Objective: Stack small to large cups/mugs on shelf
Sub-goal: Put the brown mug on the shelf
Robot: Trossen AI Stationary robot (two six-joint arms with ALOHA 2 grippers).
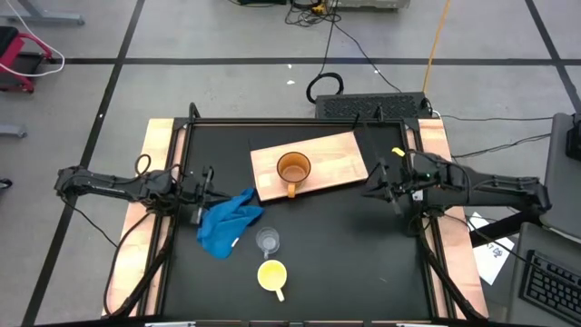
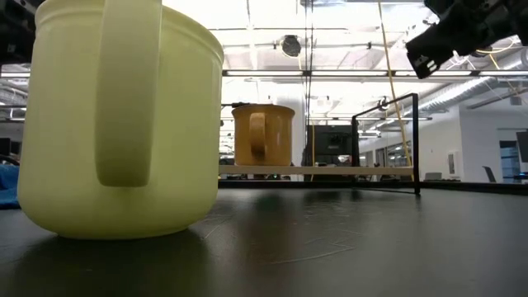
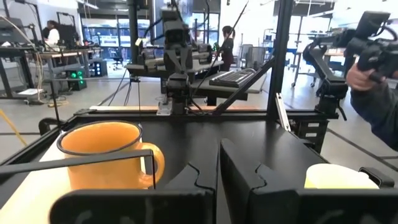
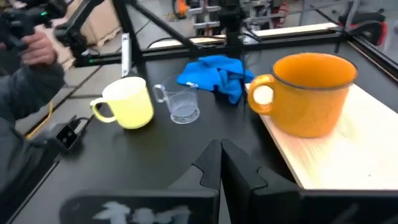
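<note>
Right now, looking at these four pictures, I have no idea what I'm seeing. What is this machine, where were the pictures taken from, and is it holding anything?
It is a robot with two dark arms at a black table. One picture looks down from above, one sits at table-top height, and two come from cameras on the wrists. The left gripper and right gripper are both shut and hold nothing. On the table lies a wood board with an orange mug standing on it. Off the board are a blue cloth, a small clear cup and a yellow mug.

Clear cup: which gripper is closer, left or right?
Left. The left gripper sits just beyond the blue cloth from the clear cup; the right gripper is across the table by the board's end.
</note>
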